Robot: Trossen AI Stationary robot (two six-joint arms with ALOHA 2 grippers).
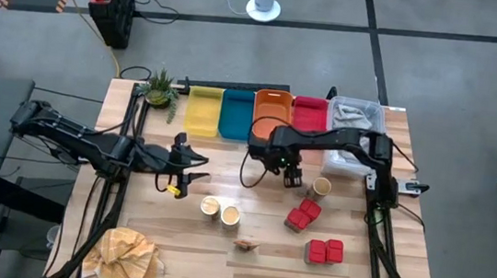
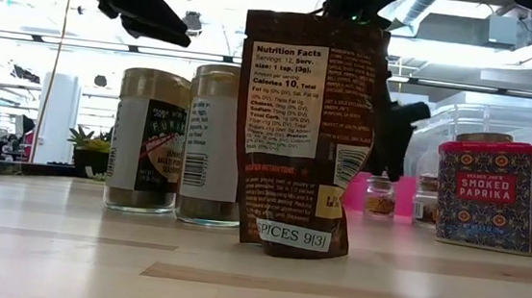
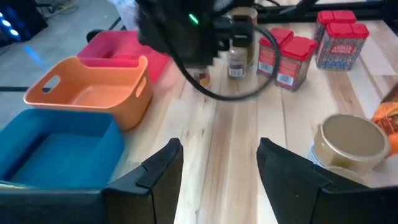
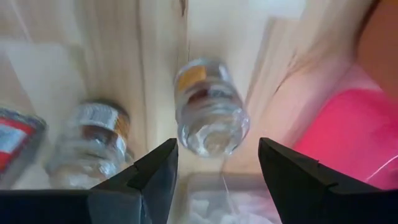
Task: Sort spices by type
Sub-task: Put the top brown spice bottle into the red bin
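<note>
A dark-tan packet (image 2: 308, 133) stands upright on the bench nearest the low camera, showing a "Nutrition Facts" panel and a white sticker reading "SPICES 9|3|". Toward the bench's right edge, a red boxy pack (image 2: 490, 195) reads in part: "SMOKED PAPRIKA". Two pale round tubs (image 2: 184, 142) stand side by side on the packet's other side; their label text is too small to read.

The right gripper (image 1: 293, 175) hangs over the middle of the bench, just in front of the orange tray (image 1: 271, 110) and red tray (image 1: 308, 115) at the far edge. Its fingers stand apart, holding nothing, with a tiny jar (image 4: 208, 107) on the wood between and just beyond them, and a second jar (image 4: 93, 143) beside it.

The left gripper (image 1: 192, 166) waits over the bench's left half, fingers apart and empty, near the tubs. More red packs (image 1: 304, 213) sit toward the right front corner. A yellowish cloth (image 1: 128, 256) lies at the left front corner.
</note>
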